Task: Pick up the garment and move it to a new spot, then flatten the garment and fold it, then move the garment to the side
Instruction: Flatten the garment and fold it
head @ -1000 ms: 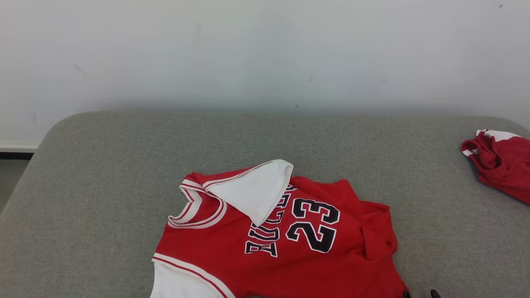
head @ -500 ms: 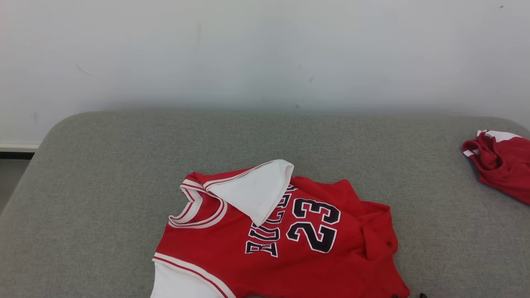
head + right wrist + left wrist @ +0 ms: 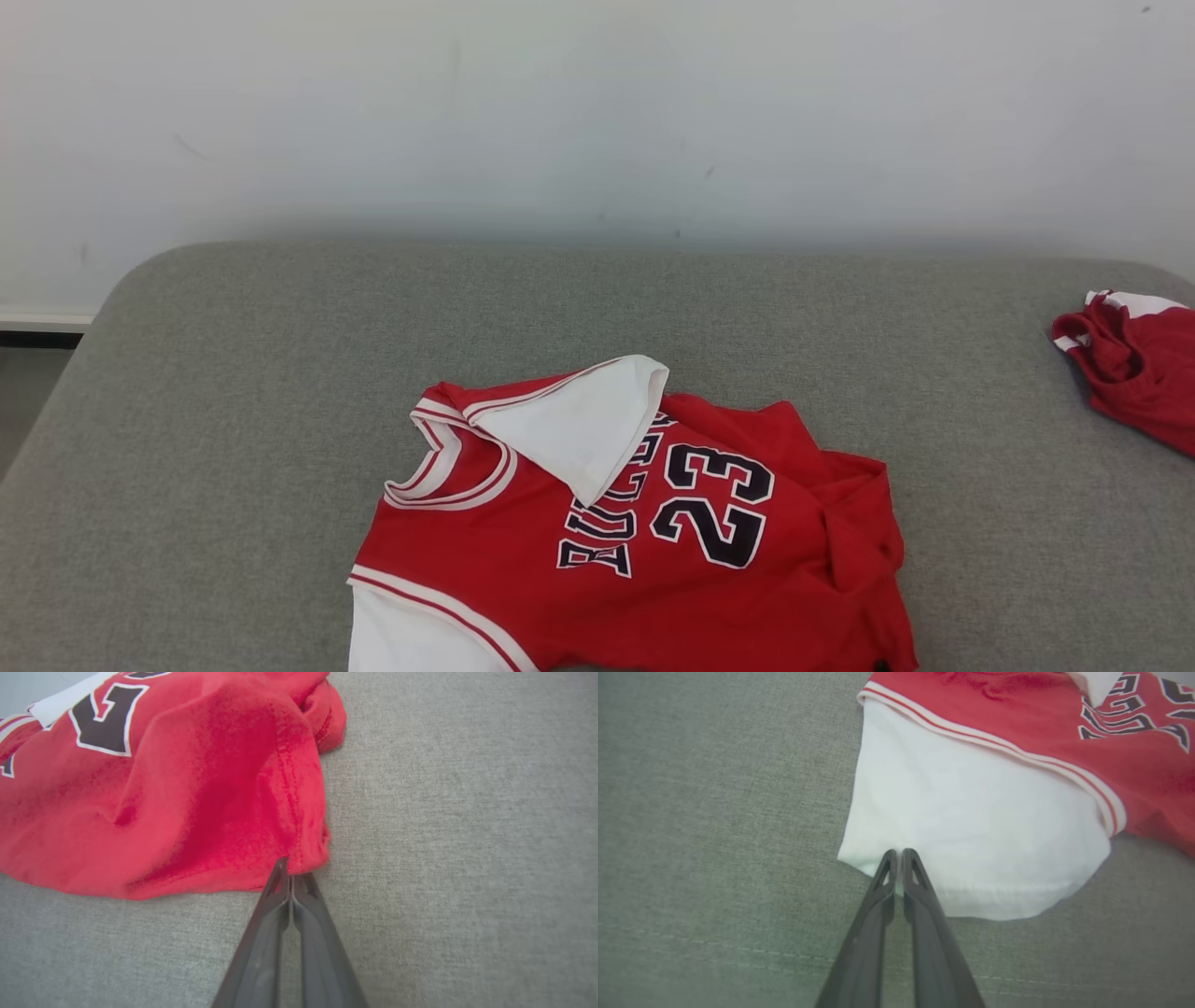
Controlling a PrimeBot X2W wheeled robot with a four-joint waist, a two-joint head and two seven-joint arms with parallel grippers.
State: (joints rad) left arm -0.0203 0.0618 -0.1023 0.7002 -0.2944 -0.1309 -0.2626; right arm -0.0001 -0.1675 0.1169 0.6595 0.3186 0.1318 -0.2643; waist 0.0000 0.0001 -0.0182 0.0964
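Having just closed, left jaws pinch the garment's [image 3: 653,569] white sleeve hem [image 3: 971,896], right jaws its red corner [image 3: 306,851]; lifting can begin.

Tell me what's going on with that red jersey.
The robot has a two-handed grip on the red jersey, which lies crumpled on the grey padded surface. Its left pincer is shut on the edge of the near white sleeve, and its right pincer is shut on the red hem corner. The jersey is not lifted yet; the other sleeve is flopped over the chest. A second red garment lies far right.
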